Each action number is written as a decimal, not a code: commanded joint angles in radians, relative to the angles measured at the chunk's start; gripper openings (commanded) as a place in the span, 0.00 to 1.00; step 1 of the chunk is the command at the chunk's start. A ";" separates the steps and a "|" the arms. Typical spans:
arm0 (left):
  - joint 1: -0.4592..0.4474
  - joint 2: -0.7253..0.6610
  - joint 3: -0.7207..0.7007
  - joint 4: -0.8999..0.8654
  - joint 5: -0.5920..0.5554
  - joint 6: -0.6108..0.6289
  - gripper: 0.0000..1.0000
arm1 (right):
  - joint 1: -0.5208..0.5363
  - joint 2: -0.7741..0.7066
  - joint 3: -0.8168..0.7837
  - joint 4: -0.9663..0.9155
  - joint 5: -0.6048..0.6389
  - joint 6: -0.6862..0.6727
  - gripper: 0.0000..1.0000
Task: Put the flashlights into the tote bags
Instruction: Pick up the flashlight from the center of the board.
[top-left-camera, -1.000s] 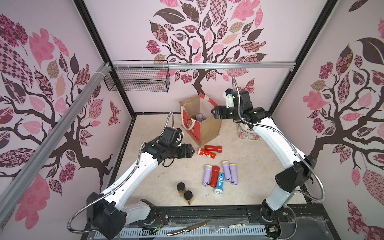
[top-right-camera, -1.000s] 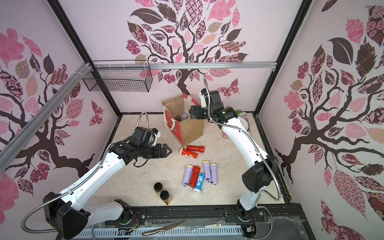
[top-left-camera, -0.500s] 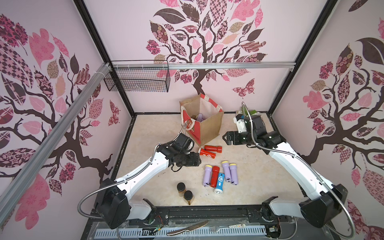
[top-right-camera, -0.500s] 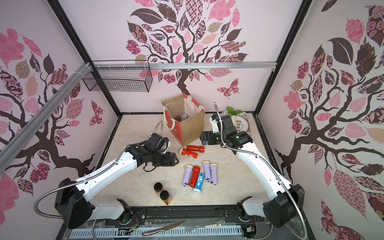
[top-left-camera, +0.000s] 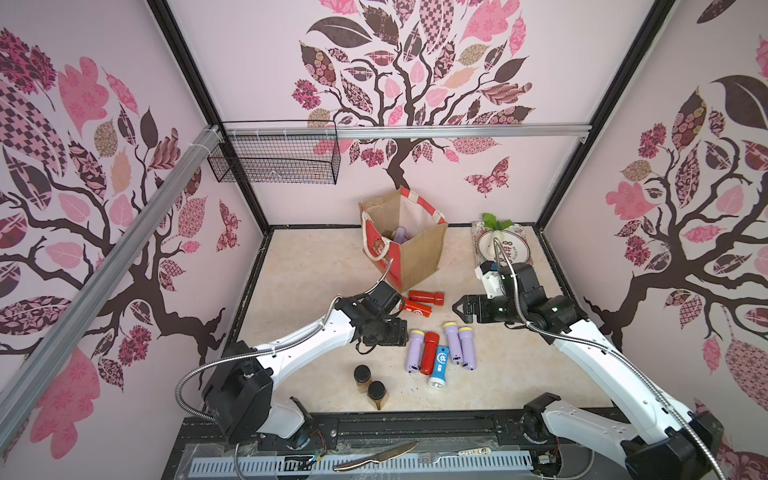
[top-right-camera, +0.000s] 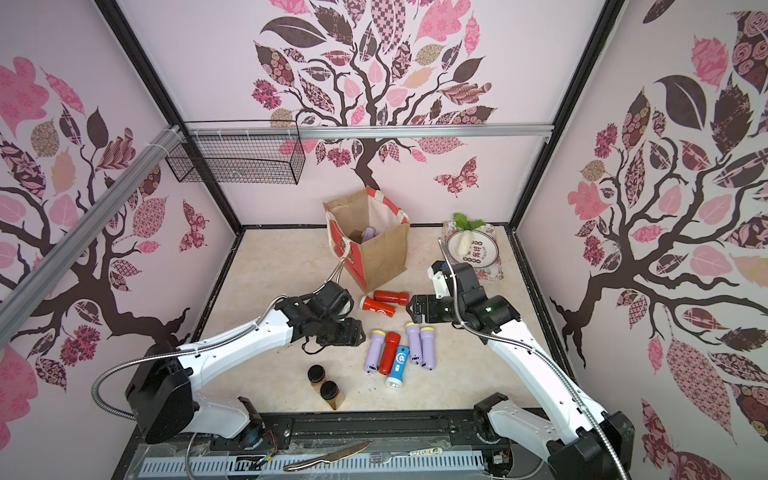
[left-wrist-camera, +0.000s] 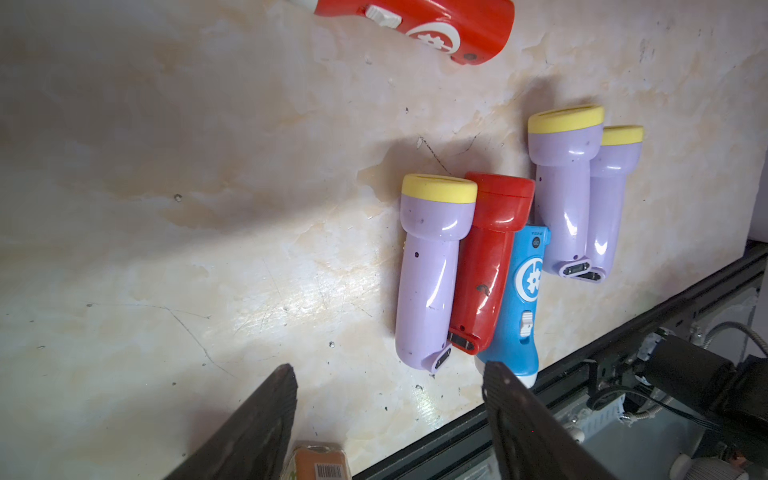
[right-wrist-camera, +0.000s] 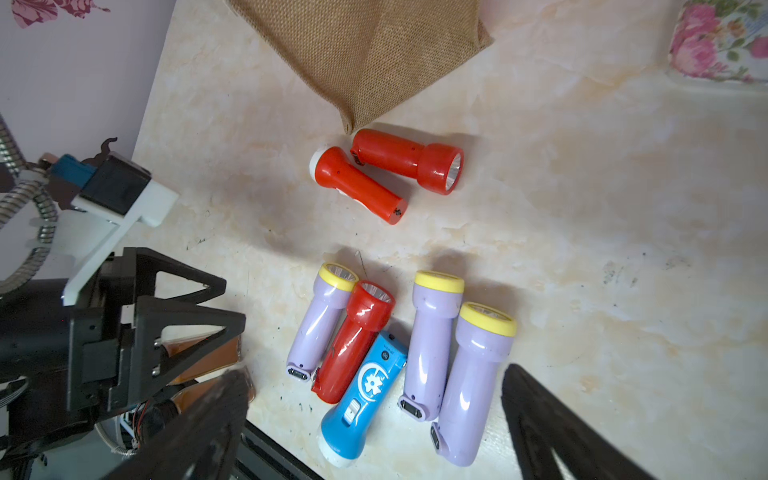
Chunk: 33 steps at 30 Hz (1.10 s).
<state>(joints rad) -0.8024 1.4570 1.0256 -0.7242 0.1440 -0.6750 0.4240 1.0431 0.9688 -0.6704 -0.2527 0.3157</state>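
Jute, tan and boxy, the tote bag with the red-white striped rim (top-left-camera: 419, 257) stands upper centre in both top views. Its wall hides most of the inside; I can make out only the end of one lilac flashlight (top-left-camera: 400, 235) in there. Two red flashlights (top-left-camera: 426, 296) lie at the bag's foot, and in a top view my left wrist partly covers the head of one. Below them, mid-frame, a row of five flashlights (top-left-camera: 440, 361) lies side by side: three lilac with yellow rings, one red, one blue with a white emblem. My left claw (left-wrist-camera: 388, 370) hangs just left of that row, jaws apart, nothing between them; from above, its fingertips blur into its dark body. My right claw (right-wrist-camera: 374, 372) hovers right of the red pair, jaws spread wide and empty. Two brown jars with black lids (top-left-camera: 362, 375) stand lower left of the row; the left wrist view cuts one off at its edge.
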 joint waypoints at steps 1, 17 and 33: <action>-0.036 0.045 0.008 0.023 -0.044 -0.028 0.75 | -0.002 -0.042 -0.023 0.002 -0.040 -0.002 0.98; -0.066 0.200 0.010 0.140 -0.002 -0.044 0.73 | -0.002 -0.133 -0.118 0.026 0.013 -0.023 1.00; -0.079 0.318 0.052 0.112 -0.029 -0.045 0.59 | -0.003 -0.162 -0.140 0.029 0.045 -0.016 1.00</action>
<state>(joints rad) -0.8726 1.7489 1.0401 -0.5785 0.1532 -0.7238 0.4236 0.8894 0.8074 -0.6449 -0.2234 0.3107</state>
